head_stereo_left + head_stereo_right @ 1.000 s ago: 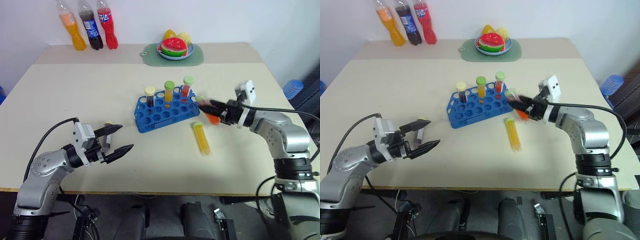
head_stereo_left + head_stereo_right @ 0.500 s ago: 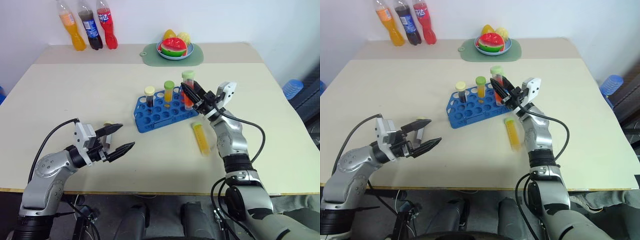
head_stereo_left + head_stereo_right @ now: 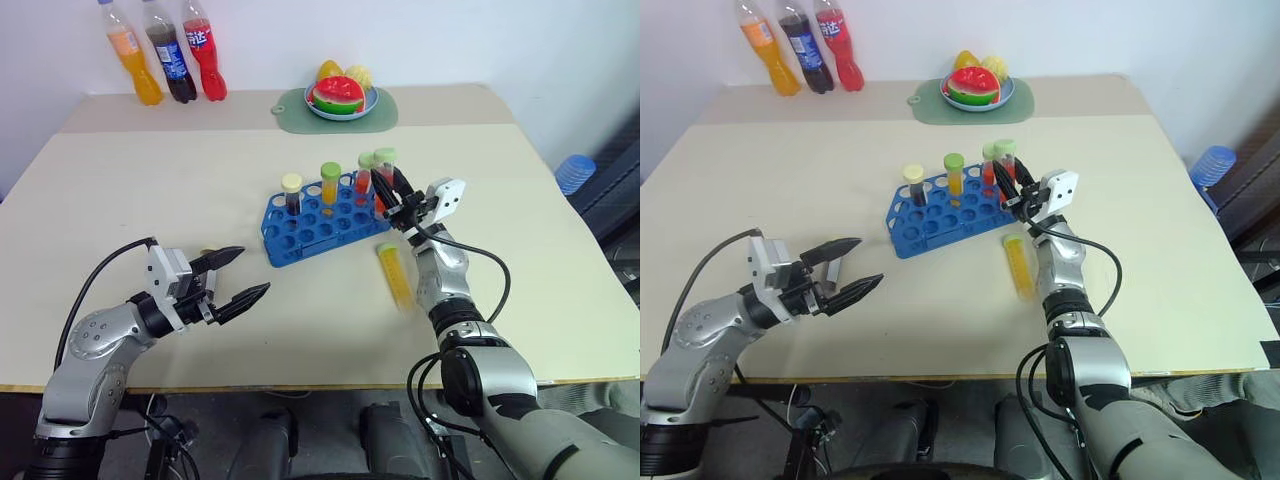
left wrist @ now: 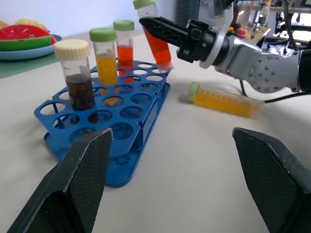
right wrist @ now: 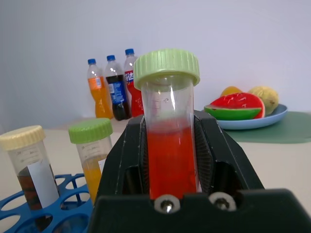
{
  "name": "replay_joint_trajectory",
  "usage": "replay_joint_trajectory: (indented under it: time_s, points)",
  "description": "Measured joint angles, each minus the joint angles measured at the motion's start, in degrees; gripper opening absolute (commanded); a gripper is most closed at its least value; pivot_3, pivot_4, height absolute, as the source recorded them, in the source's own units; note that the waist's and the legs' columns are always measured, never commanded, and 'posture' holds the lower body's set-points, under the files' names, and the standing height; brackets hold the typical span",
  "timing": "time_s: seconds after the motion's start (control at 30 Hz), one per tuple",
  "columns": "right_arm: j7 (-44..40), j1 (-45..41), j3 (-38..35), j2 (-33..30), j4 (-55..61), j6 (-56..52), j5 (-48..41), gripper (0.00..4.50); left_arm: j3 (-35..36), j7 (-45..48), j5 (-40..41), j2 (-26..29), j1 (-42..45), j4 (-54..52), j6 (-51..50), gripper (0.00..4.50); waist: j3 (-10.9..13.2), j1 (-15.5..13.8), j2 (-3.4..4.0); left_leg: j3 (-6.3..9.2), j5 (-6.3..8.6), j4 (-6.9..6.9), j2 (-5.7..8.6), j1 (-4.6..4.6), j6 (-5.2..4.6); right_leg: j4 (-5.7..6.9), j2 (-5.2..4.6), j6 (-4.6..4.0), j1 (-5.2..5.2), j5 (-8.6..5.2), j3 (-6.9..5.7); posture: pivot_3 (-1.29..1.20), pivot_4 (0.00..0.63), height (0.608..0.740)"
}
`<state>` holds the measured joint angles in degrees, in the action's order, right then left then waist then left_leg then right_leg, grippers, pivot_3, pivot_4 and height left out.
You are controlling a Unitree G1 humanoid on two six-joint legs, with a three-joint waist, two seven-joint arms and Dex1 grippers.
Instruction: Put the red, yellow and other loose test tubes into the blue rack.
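Note:
The blue rack (image 3: 300,236) stands mid-table with three capped tubes upright in it: dark (image 3: 291,196), orange-yellow (image 3: 330,186) and red (image 3: 364,178). My right gripper (image 3: 391,192) is shut on a red test tube with a green cap (image 3: 385,172). It holds the tube nearly upright, its tip (image 4: 165,67) at the rack's right end. A yellow test tube (image 3: 394,274) lies on the table just right of the rack. My left gripper (image 3: 253,270) hovers open near the table's front left, with a small tube (image 3: 833,268) lying on the table by its fingers.
Three drink bottles (image 3: 165,65) stand at the back left. A plate of fruit (image 3: 340,95) sits on a green mat (image 3: 300,115) at the back centre. A blue stool (image 3: 575,172) stands off the table's right edge.
My right arm swung in from the right and carried the red tube to the rack's right end, tipping it from lying level to nearly upright. The left gripper stayed put.

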<state>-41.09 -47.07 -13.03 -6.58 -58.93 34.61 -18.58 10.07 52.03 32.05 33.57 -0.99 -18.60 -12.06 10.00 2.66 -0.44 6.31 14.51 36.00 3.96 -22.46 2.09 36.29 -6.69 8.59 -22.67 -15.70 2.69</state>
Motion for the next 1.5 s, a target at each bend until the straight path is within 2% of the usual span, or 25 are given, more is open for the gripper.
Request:
replay_joint_trajectory:
  time_s: [0.53,0.9,1.5]
  points:
    - [3.8,-2.9,-1.8,2.9,-6.8,6.0,1.2,0.87,0.0,-1.2,0.2,-0.1,0.7,-0.7,-1.1,4.12,0.0,0.7,0.01,0.03,-0.01,-0.02,-0.02,0.03,0.01,0.03,0.03,-0.01,0.0,0.0,0.0,0.0,0.15,0.74]
    - [10.9,-4.0,-1.3,4.4,-9.1,8.9,5.6,0.87,-0.1,-1.5,0.5,-0.2,1.0,-0.7,-1.4,4.12,-0.1,1.3,-0.03,0.07,-0.01,-0.02,-0.02,0.1,0.02,0.03,0.04,-0.01,0.07,0.0,-0.01,0.0,0.15,0.74]
    - [11.5,-3.2,-3.0,5.8,-8.8,11.0,4.9,0.87,-0.4,-2.5,0.7,-1.4,1.0,-1.7,-1.4,4.12,-0.1,1.3,-0.02,0.07,-0.01,-0.03,-0.03,0.11,0.02,0.04,0.05,-0.01,0.08,0.0,-0.01,0.0,0.15,0.74]
